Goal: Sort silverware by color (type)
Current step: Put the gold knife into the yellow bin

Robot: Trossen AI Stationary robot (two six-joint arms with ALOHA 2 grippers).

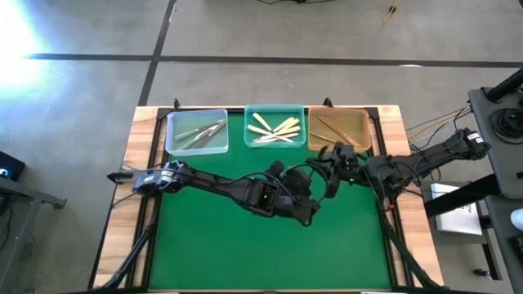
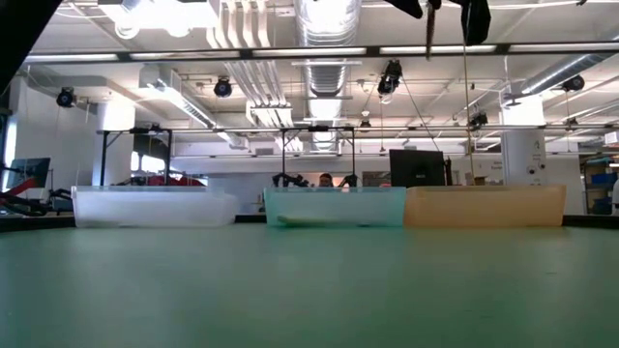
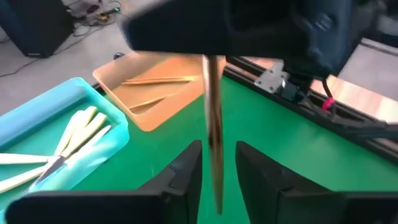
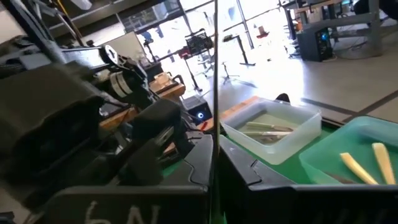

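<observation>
Two dark, matte arms are seen, built of blocky jointed housings with black cables looped alongside. Each claw – left claw (image 3: 217, 177), right claw (image 4: 214, 168) – is made of two flat black fingers; behind the claw, a silver bracket and red cable tie are fitted.

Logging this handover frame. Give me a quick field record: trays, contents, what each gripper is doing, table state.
left tray: clear tray, silver-grey utensils
middle tray: teal tray, cream utensils
right tray: tan tray, brown utensils
left gripper: mid-table, fingers parted around an upright brown utensil, not pressing it
right gripper: meets the left one above the mat, shut on the brown utensil
green mat: no loose utensils visible
</observation>
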